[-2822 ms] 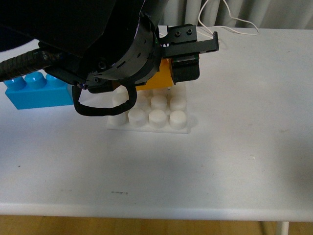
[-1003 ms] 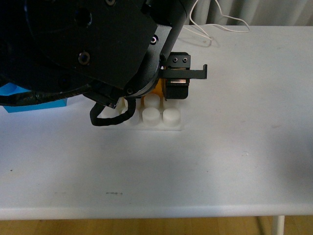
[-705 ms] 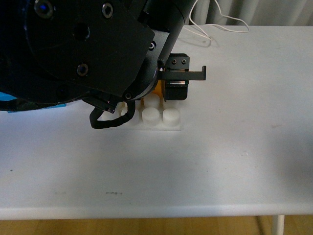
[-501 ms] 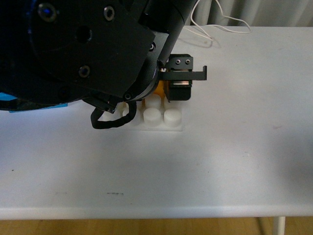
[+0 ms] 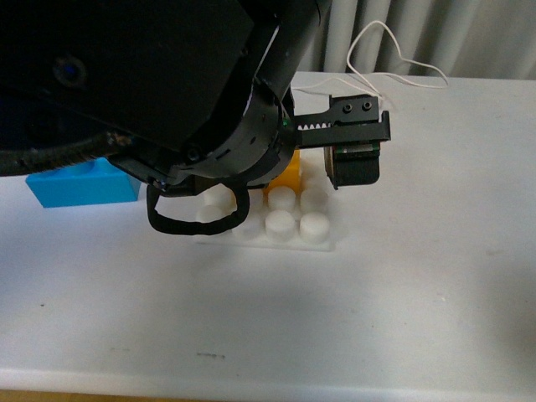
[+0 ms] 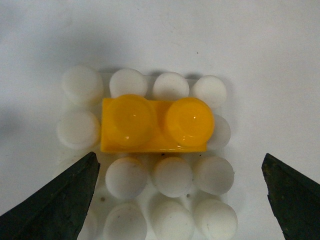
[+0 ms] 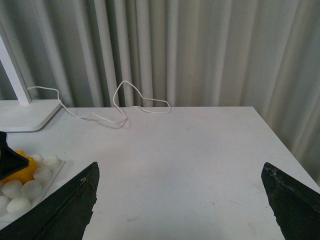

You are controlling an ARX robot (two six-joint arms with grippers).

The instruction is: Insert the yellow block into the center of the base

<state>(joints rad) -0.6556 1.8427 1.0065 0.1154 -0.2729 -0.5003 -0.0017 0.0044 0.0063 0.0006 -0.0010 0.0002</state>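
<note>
The yellow block (image 6: 154, 125) sits on the base (image 6: 170, 176), lying across its second row of studs in the upper middle of the left wrist frame, with one row of white studs showing above it and two rows below. By that count it looks off the centre, toward the upper rows. Whether it is pressed fully down cannot be told; its edges look level from above.

The left gripper (image 6: 180, 192) has its jaws spread wide, one dark finger in each lower corner of the left wrist frame, both well clear of the block. In the front view the left arm fills the upper left of the frame and hides most of the base; only a sliver of yellow (image 5: 287, 174) shows in the middle. The right gripper (image 7: 182, 200) is released too, its fingers in the lower corners of its own frame, over bare desk (image 7: 175, 150), holding nothing.

The main risk is that the block is only resting on the studs, so a brush from the wide jaws or the dangling black cable (image 5: 197, 224) could tip it. The light base could also slide on the desk. A blue brick (image 5: 79, 184) lies at the left edge.
</note>
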